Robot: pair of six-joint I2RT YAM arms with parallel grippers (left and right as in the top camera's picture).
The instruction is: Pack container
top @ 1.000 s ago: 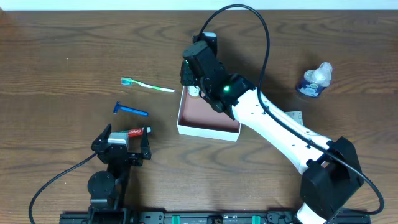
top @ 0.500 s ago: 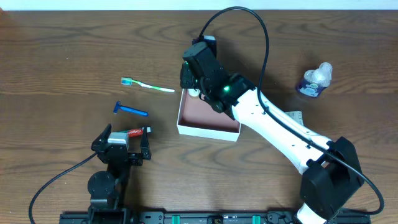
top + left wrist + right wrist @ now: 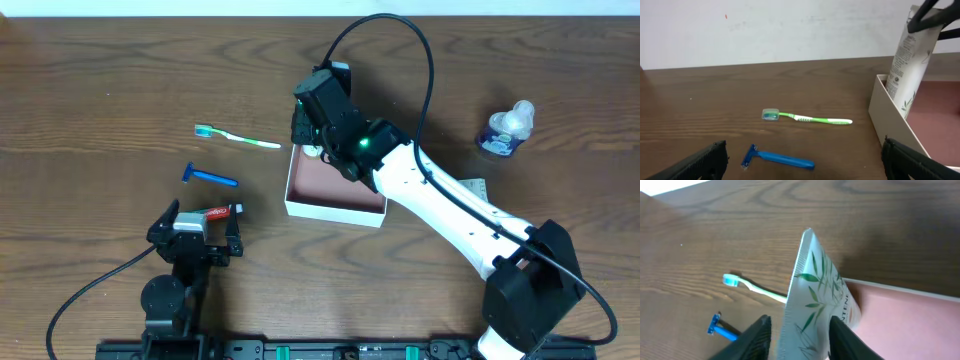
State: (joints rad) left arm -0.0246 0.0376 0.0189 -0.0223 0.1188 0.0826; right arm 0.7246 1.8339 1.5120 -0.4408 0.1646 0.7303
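Note:
The container point(image 3: 334, 209) is a shallow white-walled box with a pinkish-brown inside, at mid-table. It also shows in the left wrist view point(image 3: 889, 114) and the right wrist view point(image 3: 905, 322). My right gripper point(image 3: 314, 141) is opening around a white tube with green leaf print point(image 3: 819, 287), which stands upright over the container's far left corner. The tube's lower end is inside the box point(image 3: 910, 57). My left gripper point(image 3: 199, 236) is open and empty, raised above the table at the front left point(image 3: 805, 153).
A green toothbrush point(image 3: 237, 137) and a blue razor point(image 3: 210, 177) lie left of the container. A red toothpaste tube point(image 3: 218, 212) lies by the left gripper. A small blue-and-white bottle point(image 3: 505, 128) is at the far right. A small packet point(image 3: 472, 187) lies beside the right arm.
The right gripper with the tube has shifted very slightly toward the near side. The left arm has not moved.

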